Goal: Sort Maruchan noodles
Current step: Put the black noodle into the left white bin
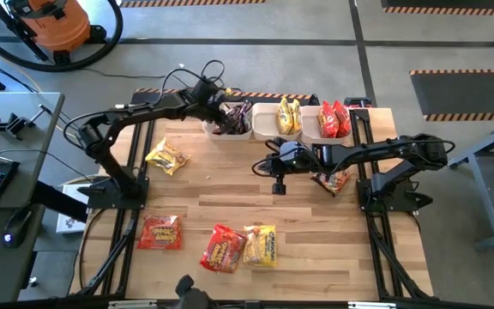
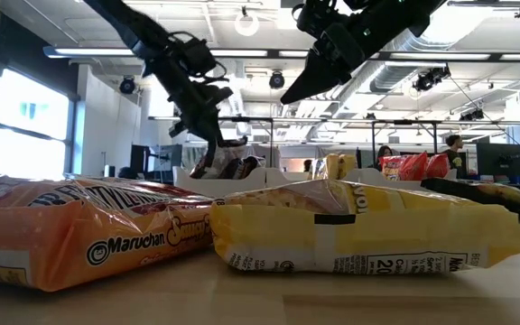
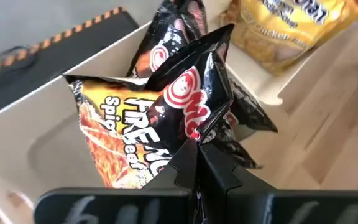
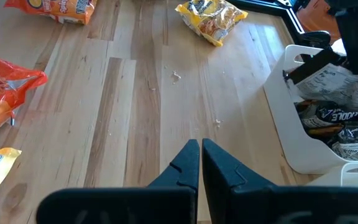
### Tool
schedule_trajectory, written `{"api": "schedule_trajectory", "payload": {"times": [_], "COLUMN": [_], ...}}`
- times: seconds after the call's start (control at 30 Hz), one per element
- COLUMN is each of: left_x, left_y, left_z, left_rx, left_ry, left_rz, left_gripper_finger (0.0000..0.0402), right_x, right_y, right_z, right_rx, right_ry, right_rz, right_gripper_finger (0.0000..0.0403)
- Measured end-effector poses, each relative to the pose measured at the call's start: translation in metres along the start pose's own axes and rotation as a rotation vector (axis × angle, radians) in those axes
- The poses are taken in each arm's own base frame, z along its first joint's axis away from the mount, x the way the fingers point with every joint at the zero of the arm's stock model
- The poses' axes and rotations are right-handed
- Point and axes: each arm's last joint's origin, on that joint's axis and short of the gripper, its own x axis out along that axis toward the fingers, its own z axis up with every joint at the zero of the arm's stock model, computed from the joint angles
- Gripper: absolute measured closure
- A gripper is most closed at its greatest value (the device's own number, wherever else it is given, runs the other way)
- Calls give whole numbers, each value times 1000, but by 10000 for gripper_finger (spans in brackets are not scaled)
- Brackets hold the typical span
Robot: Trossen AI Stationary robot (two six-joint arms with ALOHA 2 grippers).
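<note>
The wooden table (image 1: 256,202) fills the middle of the overhead picture, and along its upper edge sit three white bins (image 1: 266,122) in a row. The left bin (image 1: 227,130) holds dark packets, the middle one yellow packets (image 1: 287,116), the right one red packets (image 1: 334,119).

The left gripper (image 1: 219,105) reaches in from the upper left and hangs right over the left bin; its fingers (image 3: 185,168) are pinched together on a corner of a dark packet (image 3: 160,118) that stands in the bin among the other dark ones.

The right gripper (image 1: 278,184) hovers above bare wood near the centre, fingers closed on nothing (the wrist picture shows only planks beneath them). A reddish packet (image 1: 333,179) lies just to its right, under the arm.

Loose on the table: a yellow packet (image 1: 166,157) at centre left, a red packet (image 1: 159,232) at lower left, and a red-and-yellow pair (image 1: 240,246) touching at lower centre.
</note>
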Motion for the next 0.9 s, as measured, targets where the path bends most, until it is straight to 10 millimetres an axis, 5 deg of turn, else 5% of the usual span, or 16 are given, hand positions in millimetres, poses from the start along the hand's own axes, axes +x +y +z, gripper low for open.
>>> {"api": "schedule_trajectory", "payload": {"times": [0.33, 0.9], "left_x": [17, 33], "left_y": [35, 32], "left_z": [-19, -35], "left_rx": [-145, -241], "left_ry": [-118, -351], "left_rz": [-68, -188], "left_gripper_finger": [401, 401], "right_x": [0, 0], "right_y": [0, 0], "right_z": [0, 0], "right_rx": [-1, -6], "right_ry": [0, 0], "right_rz": [0, 0], "right_gripper_finger": [403, 403]}}
